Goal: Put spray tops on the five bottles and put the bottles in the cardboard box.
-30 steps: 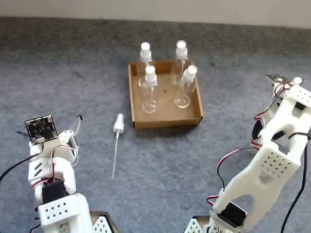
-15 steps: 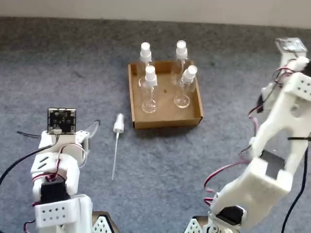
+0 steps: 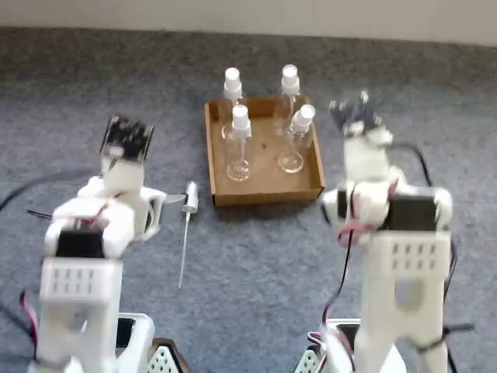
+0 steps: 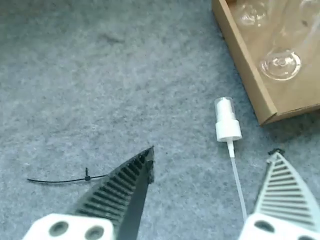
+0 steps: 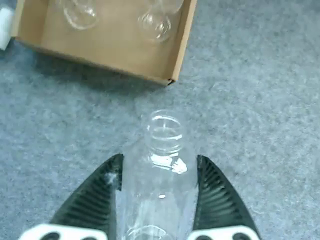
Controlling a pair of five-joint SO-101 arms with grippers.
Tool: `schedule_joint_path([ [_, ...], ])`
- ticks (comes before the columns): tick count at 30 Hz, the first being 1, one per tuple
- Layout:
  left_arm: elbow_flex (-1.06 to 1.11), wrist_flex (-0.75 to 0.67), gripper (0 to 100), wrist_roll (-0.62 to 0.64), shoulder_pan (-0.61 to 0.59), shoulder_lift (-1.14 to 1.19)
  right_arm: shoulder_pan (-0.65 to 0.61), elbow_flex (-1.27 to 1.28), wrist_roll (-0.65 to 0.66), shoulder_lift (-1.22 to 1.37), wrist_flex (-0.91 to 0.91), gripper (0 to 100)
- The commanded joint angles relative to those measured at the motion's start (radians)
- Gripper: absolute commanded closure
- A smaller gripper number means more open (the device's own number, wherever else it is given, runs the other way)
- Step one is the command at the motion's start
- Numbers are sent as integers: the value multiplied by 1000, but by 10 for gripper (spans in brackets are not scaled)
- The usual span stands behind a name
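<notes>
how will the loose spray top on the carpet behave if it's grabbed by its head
Probably very light: the spray top is a small plastic head on a thin tube. The long tube looks bendy, so it may sway when lifted. The round head might roll if nudged, though the fuzzy carpet likely damps that.

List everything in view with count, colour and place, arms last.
cardboard box: 1, brown, on the carpet ahead of both arms
capped bottles: 4, clear with white tops, upright in the box
open bottle: 1, clear, no top, in the right gripper
loose spray top: 1, white, lying left of the box
cable tie: 1, black, on the carpet
carpet: grey
left gripper: open, by the loose spray top
right gripper: shut on the open bottle
</notes>
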Motion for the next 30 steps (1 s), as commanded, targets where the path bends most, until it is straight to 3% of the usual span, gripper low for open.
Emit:
schedule_joint_path([
  [1,-294,97,685,84,31,308,-59,117,-49,-153,-70,988],
  [6,-479,140,685,100,33,575,-148,234,-83,-274,-128,988],
  [14,-575,133,690,140,33,839,-277,338,-84,-354,-131,988],
  [18,-568,87,757,140,51,911,-277,360,-84,-374,-159,988],
  [26,-575,74,761,144,150,958,-277,383,-84,-378,-162,988],
  [30,-565,6,761,184,142,967,-277,383,-84,-378,-159,988],
])
